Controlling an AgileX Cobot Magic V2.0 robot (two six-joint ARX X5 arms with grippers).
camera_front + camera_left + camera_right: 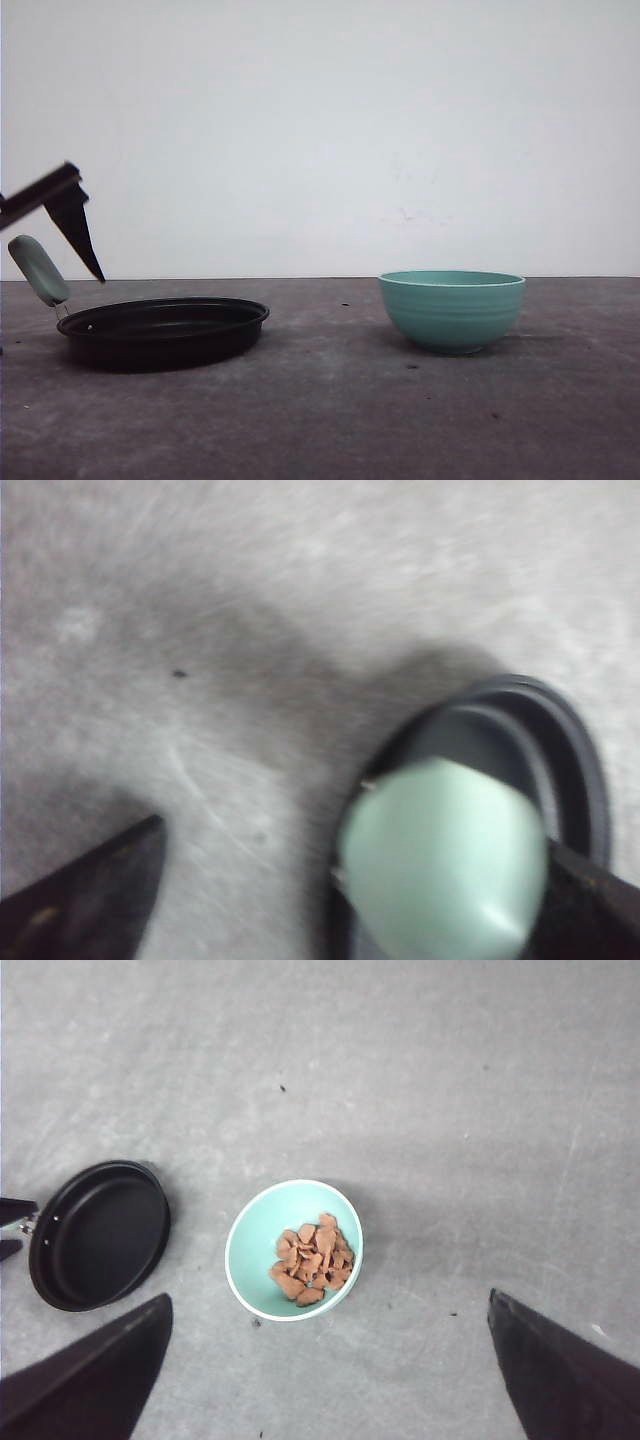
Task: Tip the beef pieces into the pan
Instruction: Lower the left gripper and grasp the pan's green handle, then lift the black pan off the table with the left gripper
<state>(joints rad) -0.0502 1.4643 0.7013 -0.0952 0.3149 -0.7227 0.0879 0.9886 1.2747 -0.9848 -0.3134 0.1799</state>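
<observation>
The black pan sits at the table's left, its mint-green handle pointing up and left. My left gripper is open around that handle, which lies close to one dark finger and well apart from the other. The beef pieces form a small heap in the teal bowl, which stands to the right of the pan. High above the bowl, my right gripper is open and holds nothing.
Bare grey tabletop runs between the pan and the teal bowl and in front of both. A plain white wall stands behind the table. A few dark specks dot the surface.
</observation>
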